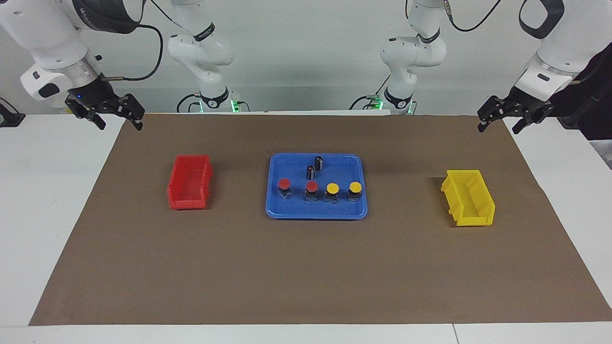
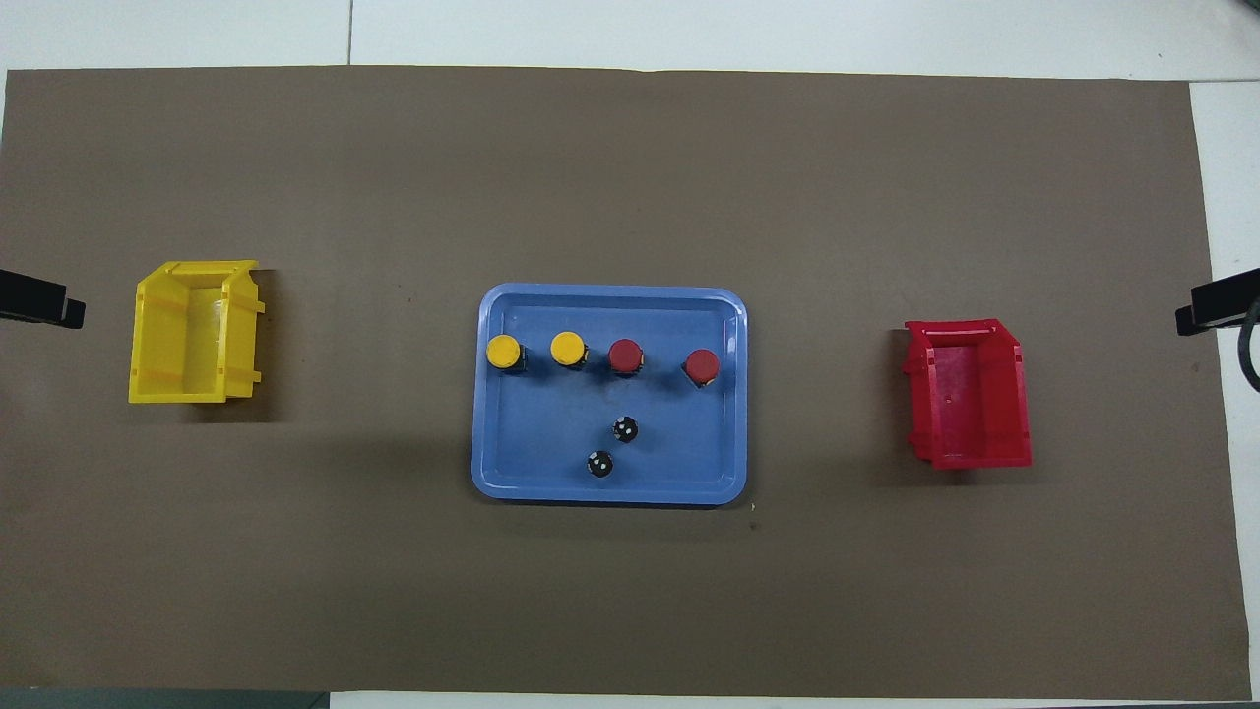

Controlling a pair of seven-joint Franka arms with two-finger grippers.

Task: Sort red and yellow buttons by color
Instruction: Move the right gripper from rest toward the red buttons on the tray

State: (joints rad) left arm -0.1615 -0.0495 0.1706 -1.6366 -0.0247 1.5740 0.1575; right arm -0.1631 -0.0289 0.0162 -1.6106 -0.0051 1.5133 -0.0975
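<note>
Two red buttons (image 1: 284, 184) (image 1: 311, 186) and two yellow buttons (image 1: 332, 188) (image 1: 355, 187) stand upright in a row in the blue tray (image 1: 315, 213). The reds are toward the right arm's end, the yellows toward the left arm's end. In the overhead view the reds (image 2: 625, 354) (image 2: 701, 365) and yellows (image 2: 504, 351) (image 2: 569, 349) sit in the tray's (image 2: 610, 292) half farther from the robots. My right gripper (image 1: 118, 123) is open and empty, up over the middle of the mat's edge at its own end. My left gripper (image 1: 499, 127) is open and empty over the middle of the mat's edge at its own end. Both arms wait.
A red bin (image 1: 190, 188) lies on the brown mat toward the right arm's end, a yellow bin (image 1: 468, 197) toward the left arm's end; both hold nothing. Two small black cylinders (image 1: 318, 162) (image 1: 310, 172) stand in the tray, nearer to the robots than the buttons.
</note>
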